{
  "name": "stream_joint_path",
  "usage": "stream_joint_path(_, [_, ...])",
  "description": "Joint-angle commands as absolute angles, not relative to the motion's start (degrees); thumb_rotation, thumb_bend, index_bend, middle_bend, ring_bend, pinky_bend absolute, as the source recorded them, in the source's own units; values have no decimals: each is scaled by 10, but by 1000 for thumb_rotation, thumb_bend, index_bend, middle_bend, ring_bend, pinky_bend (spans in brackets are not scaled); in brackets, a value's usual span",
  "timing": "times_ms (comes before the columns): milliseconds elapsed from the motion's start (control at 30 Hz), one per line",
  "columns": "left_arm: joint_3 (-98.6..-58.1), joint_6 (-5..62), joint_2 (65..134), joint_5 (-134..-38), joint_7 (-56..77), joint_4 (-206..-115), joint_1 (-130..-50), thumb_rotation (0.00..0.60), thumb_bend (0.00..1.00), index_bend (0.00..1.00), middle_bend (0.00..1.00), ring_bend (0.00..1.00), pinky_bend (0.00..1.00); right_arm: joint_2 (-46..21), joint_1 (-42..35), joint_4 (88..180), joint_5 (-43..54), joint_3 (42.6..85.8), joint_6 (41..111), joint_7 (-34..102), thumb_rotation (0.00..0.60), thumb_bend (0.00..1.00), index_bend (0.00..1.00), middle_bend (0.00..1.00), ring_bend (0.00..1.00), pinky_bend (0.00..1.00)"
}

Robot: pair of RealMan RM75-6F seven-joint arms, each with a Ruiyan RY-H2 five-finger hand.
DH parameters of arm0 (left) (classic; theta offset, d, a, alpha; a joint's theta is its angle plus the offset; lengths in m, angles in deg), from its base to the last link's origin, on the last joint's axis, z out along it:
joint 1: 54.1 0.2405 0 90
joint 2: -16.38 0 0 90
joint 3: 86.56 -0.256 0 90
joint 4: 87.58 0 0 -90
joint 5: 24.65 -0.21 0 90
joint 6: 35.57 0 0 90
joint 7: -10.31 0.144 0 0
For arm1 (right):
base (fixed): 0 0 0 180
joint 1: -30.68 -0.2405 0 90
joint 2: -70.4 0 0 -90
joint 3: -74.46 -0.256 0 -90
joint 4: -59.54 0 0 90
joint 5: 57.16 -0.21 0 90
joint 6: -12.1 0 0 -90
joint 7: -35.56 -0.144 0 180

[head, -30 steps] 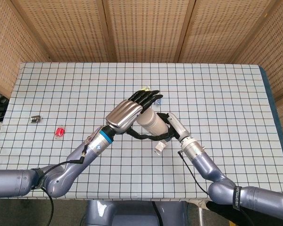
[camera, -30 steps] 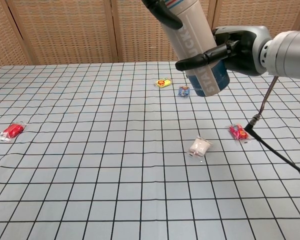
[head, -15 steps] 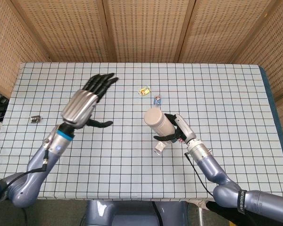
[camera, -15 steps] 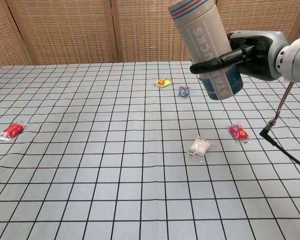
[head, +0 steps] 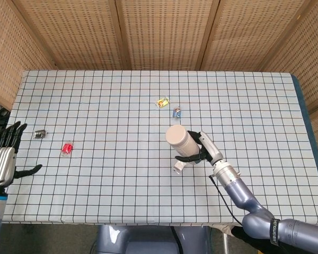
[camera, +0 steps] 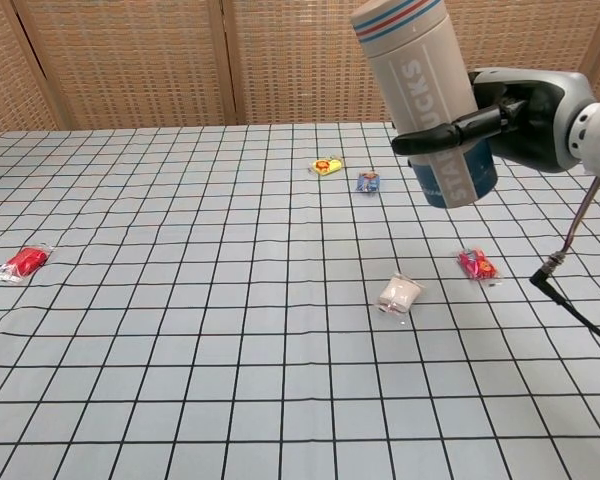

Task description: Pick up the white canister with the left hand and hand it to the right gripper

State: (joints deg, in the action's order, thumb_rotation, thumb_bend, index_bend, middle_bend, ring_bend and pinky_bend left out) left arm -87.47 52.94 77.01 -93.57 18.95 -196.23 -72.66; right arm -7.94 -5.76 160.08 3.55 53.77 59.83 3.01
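Gripping the white canister [camera: 427, 105], the right hand [camera: 520, 118] holds it above the checked table [head: 95, 106], right of centre, long axis near upright w/ top tilted slightly left; dark fingers [camera: 450, 132] wrap its lower body. Left hand [head: 4, 159] is released, fingers apart, far off at table's left edge, so right hand is nearer; handover looks done

Bright, even indoor light; both views sharp, with almost no shadow.

The white cloth with a black grid [head: 95, 106] is evenly lit and free of glare. A soft sheen lies on the tall white canister with a blue base [camera: 427, 100]. In the chest view grid lines bow slightly toward the edges; the woven cane panels [head: 159, 32] stay crisp.
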Motion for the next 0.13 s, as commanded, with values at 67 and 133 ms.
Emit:
stream_joint_path(67, [-884,530,788,-944,165,-1926,-704,600,0,0,0,0,0,-80,-55,1601,40,540,600,29,600,584,701,671,688,735])
stream_joint_path(133, [-881,527,791,-949,160,-1915,-700,600,0,0,0,0,0,-81,-53,1601,43,541,602,29,600,583,702,671,689,736])
